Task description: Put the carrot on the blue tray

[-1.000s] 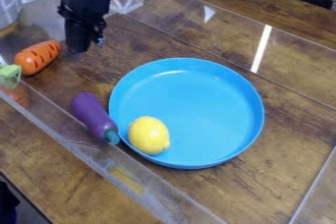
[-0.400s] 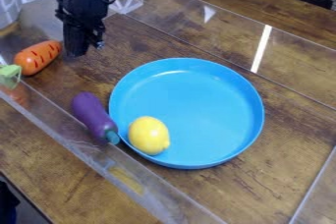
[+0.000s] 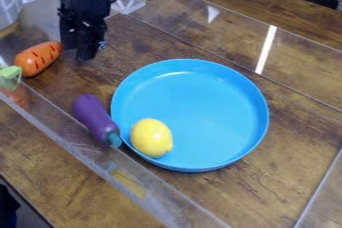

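Note:
The carrot [image 3: 38,58], orange with a pale green tip, lies on the wooden table at the left edge of the view. My gripper [image 3: 84,52] points down just to the right of the carrot, close beside it. Its black fingers stand open with nothing between them. The blue tray [image 3: 249,92], a large round plate, sits in the middle of the table, well to the right of and nearer than the carrot.
A yellow lemon [image 3: 151,137] rests on the tray's near-left part. A purple eggplant [image 3: 94,118] lies on the table against the tray's left rim. A clear low wall [image 3: 80,152] runs along the table's near-left side.
The gripper's fingers have spread apart from shut to open. The arm has stayed in the same place beside the carrot.

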`<state>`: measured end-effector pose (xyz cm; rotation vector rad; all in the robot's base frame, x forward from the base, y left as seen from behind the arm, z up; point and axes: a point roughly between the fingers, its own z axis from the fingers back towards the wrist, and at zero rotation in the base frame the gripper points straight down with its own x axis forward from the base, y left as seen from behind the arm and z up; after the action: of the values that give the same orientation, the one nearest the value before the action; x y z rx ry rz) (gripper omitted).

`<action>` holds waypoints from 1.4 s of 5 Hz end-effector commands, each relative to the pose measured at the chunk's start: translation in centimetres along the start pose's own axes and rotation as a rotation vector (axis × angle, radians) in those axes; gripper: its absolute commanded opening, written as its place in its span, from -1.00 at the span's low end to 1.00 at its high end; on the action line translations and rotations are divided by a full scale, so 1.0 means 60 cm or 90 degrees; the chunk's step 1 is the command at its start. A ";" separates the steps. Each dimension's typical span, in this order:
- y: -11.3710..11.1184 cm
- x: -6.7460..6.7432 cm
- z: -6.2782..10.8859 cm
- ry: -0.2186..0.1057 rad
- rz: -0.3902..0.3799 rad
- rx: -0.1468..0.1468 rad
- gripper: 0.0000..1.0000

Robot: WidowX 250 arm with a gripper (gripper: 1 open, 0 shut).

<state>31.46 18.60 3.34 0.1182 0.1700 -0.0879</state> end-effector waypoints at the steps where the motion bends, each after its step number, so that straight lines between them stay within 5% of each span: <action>1: 0.021 0.011 0.010 -0.030 0.030 0.010 1.00; 2: 0.020 0.012 0.003 -0.029 0.039 0.011 1.00; 4: 0.013 0.020 -0.008 -0.037 -0.040 0.024 1.00; 7: 0.004 0.010 -0.006 -0.017 0.093 0.005 1.00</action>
<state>31.80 18.65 2.06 0.1273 0.1589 0.0392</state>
